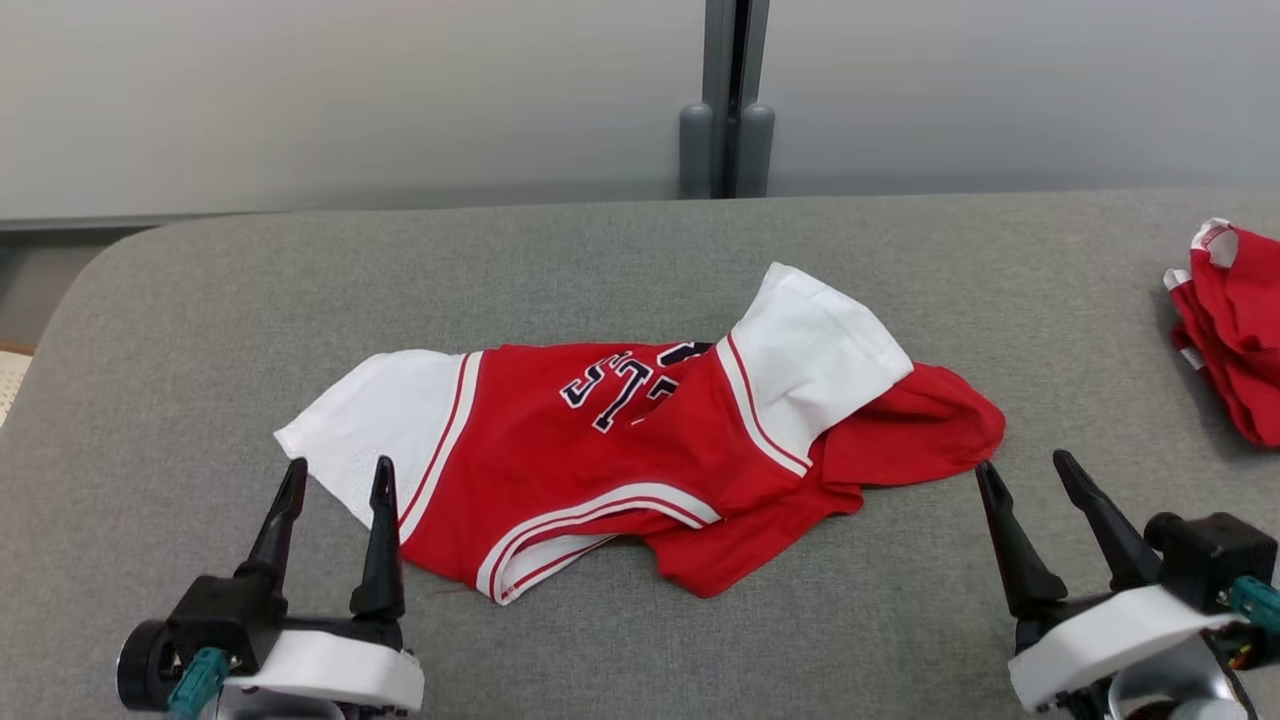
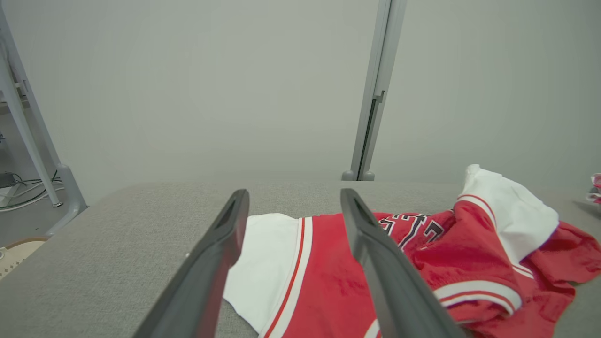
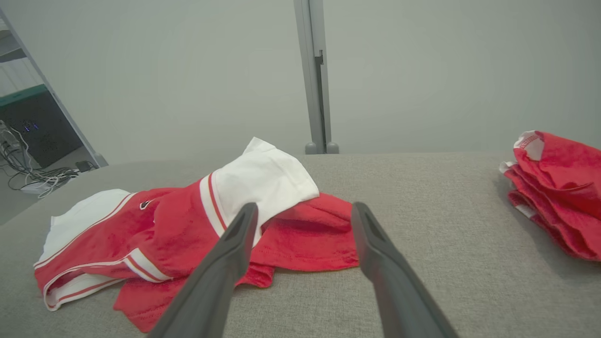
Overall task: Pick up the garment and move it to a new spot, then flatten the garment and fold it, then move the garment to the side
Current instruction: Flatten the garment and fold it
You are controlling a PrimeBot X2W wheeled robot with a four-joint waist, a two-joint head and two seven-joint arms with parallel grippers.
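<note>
At the near edge of the grey padded surface, we list:

- Left gripper: fingers apart, holding nothing, tips at the white sleeve on the garment's left end. They do not touch it.
- Right gripper: fingers apart, holding nothing, tips just beside the red hem at the right end.
- The garment: mid-surface between the two grippers, rumpled, lettering partly hidden, second sleeve flopped over bunched red cloth.
- Cloth pile: far right, well apart, to be left alone.

We judge the pick-up to be the step in hand. We advise pinching one layer at each end, low on the cloth, and lifting both ends evenly so the folded sleeve falls free.
</note>
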